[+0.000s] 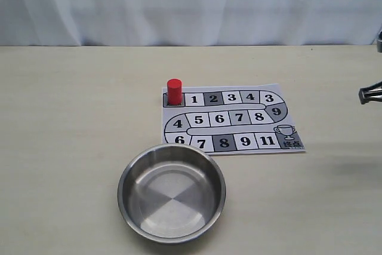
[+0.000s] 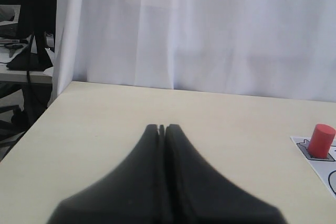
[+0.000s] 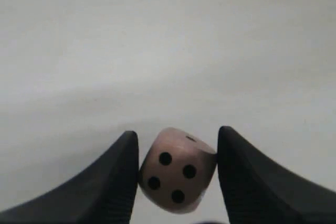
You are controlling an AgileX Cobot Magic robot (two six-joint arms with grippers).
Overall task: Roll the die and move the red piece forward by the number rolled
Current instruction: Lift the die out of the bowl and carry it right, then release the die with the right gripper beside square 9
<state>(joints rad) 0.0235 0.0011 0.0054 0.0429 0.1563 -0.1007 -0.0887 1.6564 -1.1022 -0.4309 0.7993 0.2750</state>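
Note:
The die (image 3: 177, 174), a pale wooden cube showing a four-dot face, is pinched tilted between the two black fingers of my right gripper (image 3: 178, 134), above the bare tabletop. In the exterior view the die is hidden; only a bit of the right arm (image 1: 370, 92) shows at the right edge. The red piece (image 1: 173, 91) stands upright on the start square at the left end of the board's (image 1: 262, 143) top row, next to square 1. My left gripper (image 2: 162, 127) is shut on nothing over the table, with the red piece (image 2: 321, 140) off to its side.
A round steel bowl (image 1: 123, 198) sits in front of the board, overlapping its near edge by squares 6 and 7. A white curtain (image 1: 191, 4) hangs behind the table. Dark furniture (image 2: 26, 56) stands beyond the table's side edge.

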